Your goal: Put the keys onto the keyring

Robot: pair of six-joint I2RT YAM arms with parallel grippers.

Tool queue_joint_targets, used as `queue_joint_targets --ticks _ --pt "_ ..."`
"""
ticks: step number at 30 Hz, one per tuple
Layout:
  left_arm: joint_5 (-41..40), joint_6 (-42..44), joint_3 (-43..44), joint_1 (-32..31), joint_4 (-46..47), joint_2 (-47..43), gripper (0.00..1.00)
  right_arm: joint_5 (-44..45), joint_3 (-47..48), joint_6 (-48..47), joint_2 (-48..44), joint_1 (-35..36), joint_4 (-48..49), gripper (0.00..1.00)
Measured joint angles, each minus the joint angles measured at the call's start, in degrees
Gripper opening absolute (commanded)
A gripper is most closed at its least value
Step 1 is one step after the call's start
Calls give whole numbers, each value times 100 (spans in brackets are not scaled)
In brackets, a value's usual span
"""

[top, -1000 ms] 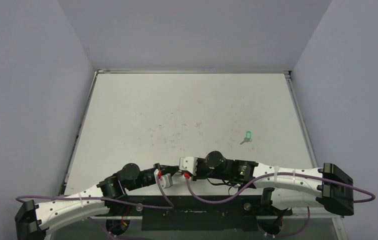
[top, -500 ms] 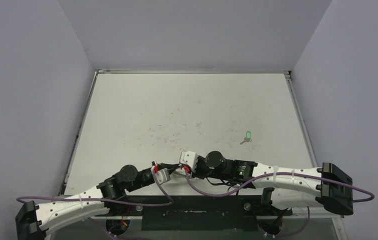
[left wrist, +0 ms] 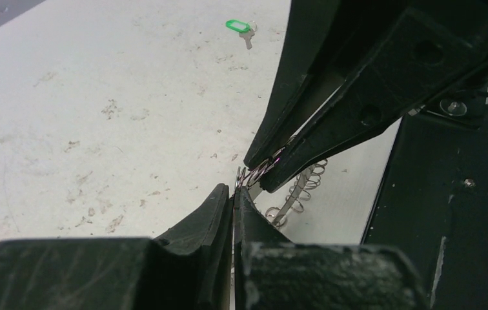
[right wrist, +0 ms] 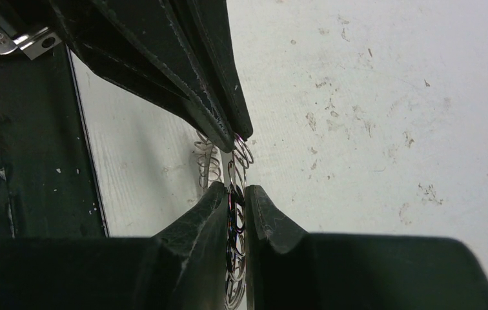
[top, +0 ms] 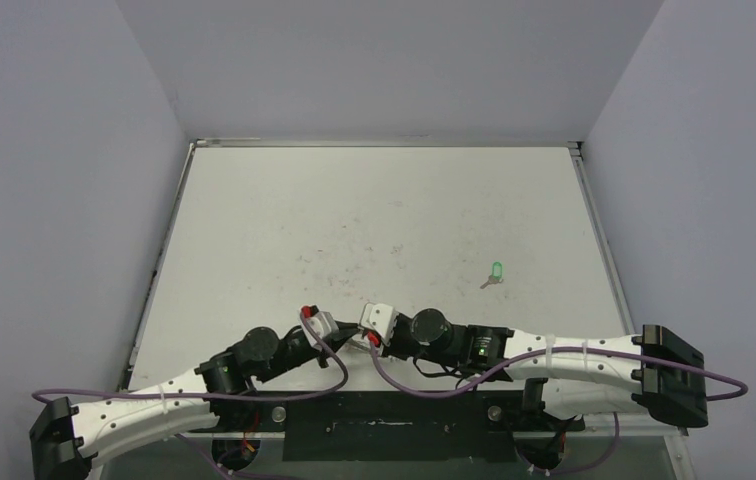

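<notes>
Grey walls box in a scuffed white tabletop [top: 374, 200]. At its 6 o'clock edge the 2 hands meet. The right hand [right wrist: 236, 194] pinches the keyring [right wrist: 233, 239]; the left hand [left wrist: 233, 197], pressed together, nips 1 of its wire loops. 1 green key [top: 496, 270] lies at 3 o'clock, well apart, and no second key shows. The step looks like steadying the ring. Next, 1 hand must let go and fetch that key.

Left and right jaws on keyring [left wrist: 295, 192]; green key [left wrist: 239, 26] apart.
</notes>
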Motion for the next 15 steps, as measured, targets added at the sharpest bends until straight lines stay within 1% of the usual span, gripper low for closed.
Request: queue_joint_targets --ticks 5,15 --pt "-214 -664 90 -7 -153 35 0 190 -31 -42 -13 96 24 0" --pt "-570 -1818 479 -50 -807 192 0 623 -245 -240 -201 372 199 0"
